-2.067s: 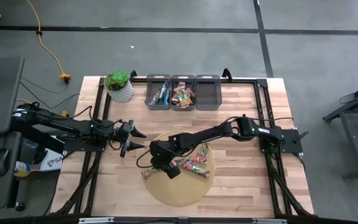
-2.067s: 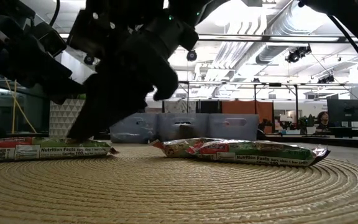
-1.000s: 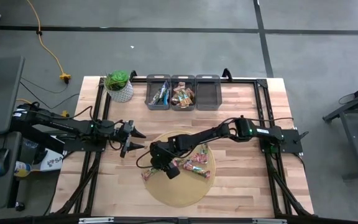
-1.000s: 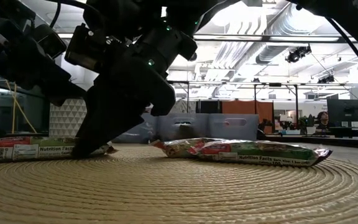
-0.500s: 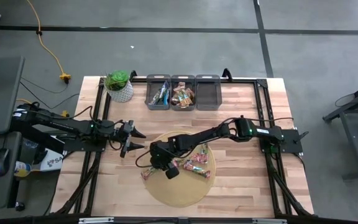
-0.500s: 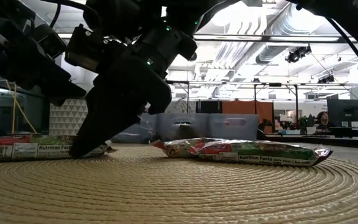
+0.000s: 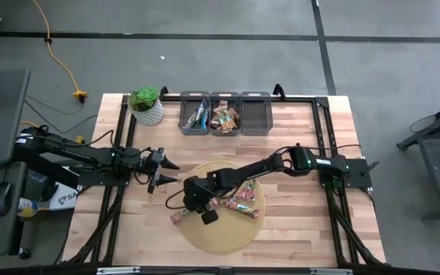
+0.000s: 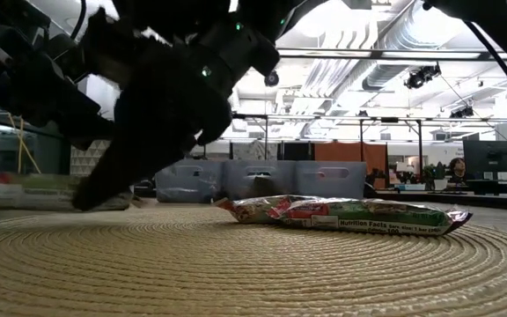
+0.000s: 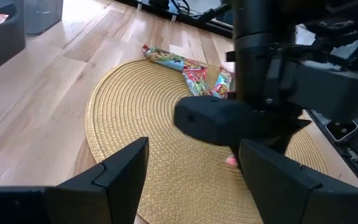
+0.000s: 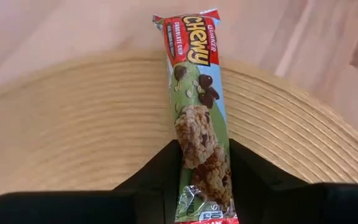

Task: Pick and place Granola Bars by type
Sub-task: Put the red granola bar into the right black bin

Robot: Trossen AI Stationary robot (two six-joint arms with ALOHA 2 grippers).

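My right gripper (image 7: 191, 209) reaches over the round woven mat (image 7: 228, 233) and is shut on a red-and-green granola bar (image 10: 199, 106) at the mat's left edge. That bar also shows in the high view (image 7: 179, 217) and, blurred, in the low view (image 8: 25, 189). Three more red-and-green bars (image 7: 240, 205) lie flat on the mat to the right of it. My left gripper (image 7: 163, 174) is open and empty, level above the wood left of the mat, with its fingers pointing toward the mat. My right gripper pinches the bar's two long edges (image 10: 180, 163) between its two fingers, at the end nearer the wrist. The bar runs along the fingers and sticks out ahead of them. The fingers slant down from the table's right. The bar looks just off the mat.
Three grey bins stand in a row at the far edge: the left bin (image 7: 194, 114) holds blue bars, the middle bin (image 7: 224, 116) holds brown ones, and the right bin (image 7: 255, 114) shows none. A potted plant (image 7: 146, 105) stands at the far left. Bare wood lies right of the mat.
My right gripper has come down onto the bar at the mat's left edge. It then went a little toward the table's left and near edges, taking the bar along. The bar has risen slightly from where it lay.
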